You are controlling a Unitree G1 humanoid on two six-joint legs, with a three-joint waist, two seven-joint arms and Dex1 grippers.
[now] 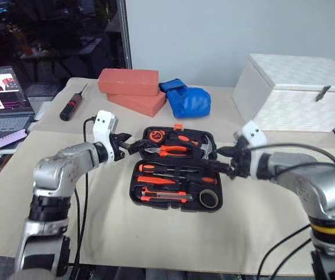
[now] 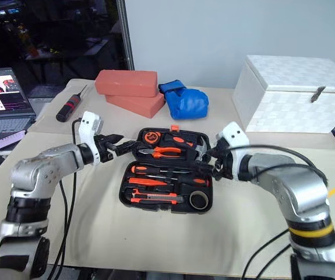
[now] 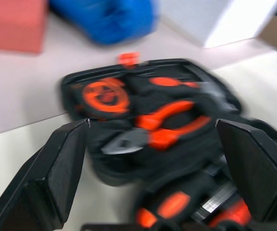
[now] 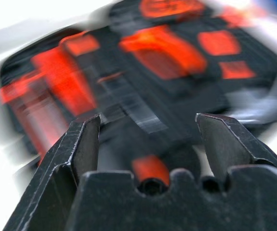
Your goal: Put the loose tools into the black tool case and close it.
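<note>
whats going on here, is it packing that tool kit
Nearly done. The black tool case lies open on the table with the tools in its recesses. The left gripper and right gripper sit at its two sides, fingers open, holding nothing. The case isn't closed yet.

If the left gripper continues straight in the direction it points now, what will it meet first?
Most likely the open black tool case. The left gripper points at the case's far half, where the orange-handled pliers lie between its open fingers in the wrist view. Depth is uncertain.
</note>
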